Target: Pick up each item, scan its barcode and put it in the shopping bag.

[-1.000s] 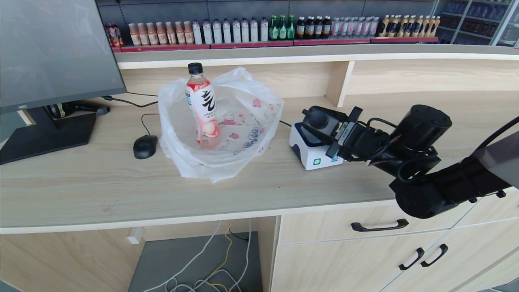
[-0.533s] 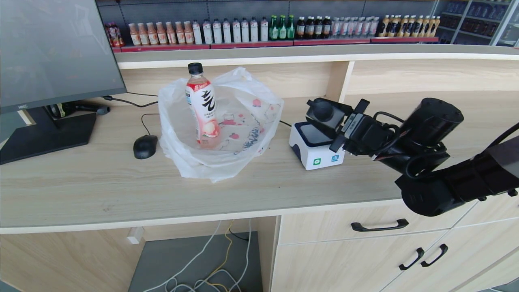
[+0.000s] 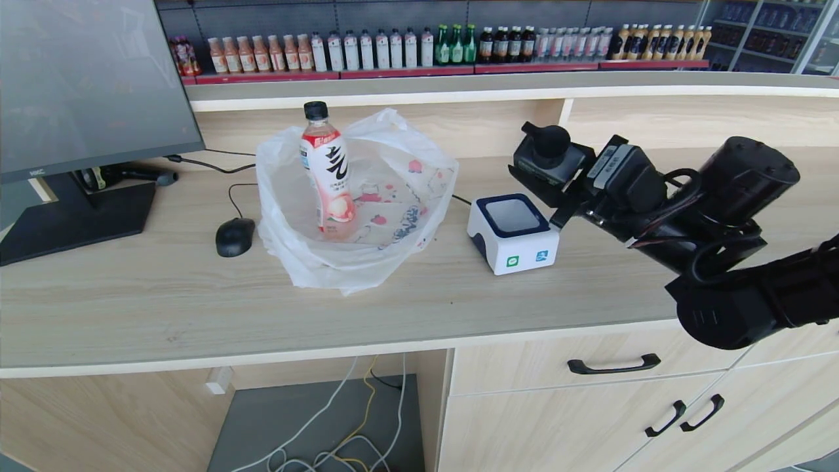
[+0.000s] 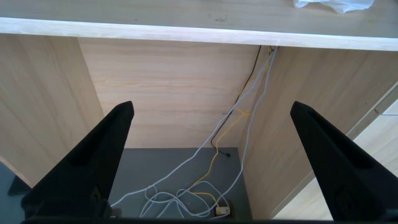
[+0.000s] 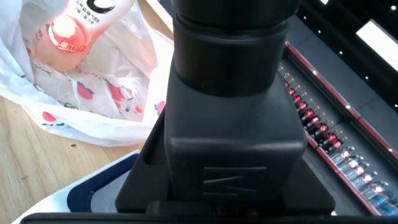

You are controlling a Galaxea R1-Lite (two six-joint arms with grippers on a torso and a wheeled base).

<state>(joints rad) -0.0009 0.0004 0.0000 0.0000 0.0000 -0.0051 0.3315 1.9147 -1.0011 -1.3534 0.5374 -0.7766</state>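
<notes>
"Black flask (image 3: 543, 157) in the head view. The right gripper (image 3: 565, 172) has it clamped, just behind and above the white scanner (image 3: 513, 233). Which way does its cap (image 3: 549, 139) point?"

"Up and toward the robot's left, so the long axis leans toward the shopping bag (image 3: 426, 183). The bag sits left of the scanner on the counter (image 3: 164, 295), with a pink bottle (image 3: 326, 177) upright inside."

"And the left wrist view?"

"There the left gripper (image 4: 211, 118) is spread wide and holds nothing. It's higher than the counter top, facing loose cables (image 4: 205, 186) below, well apart from the bag."

"Right wrist view?"

"The flask up close, the scanner below it, the bag beyond. I'd judge the right arm nearer, and its path to the bag runs leftward over the scanner."
</notes>
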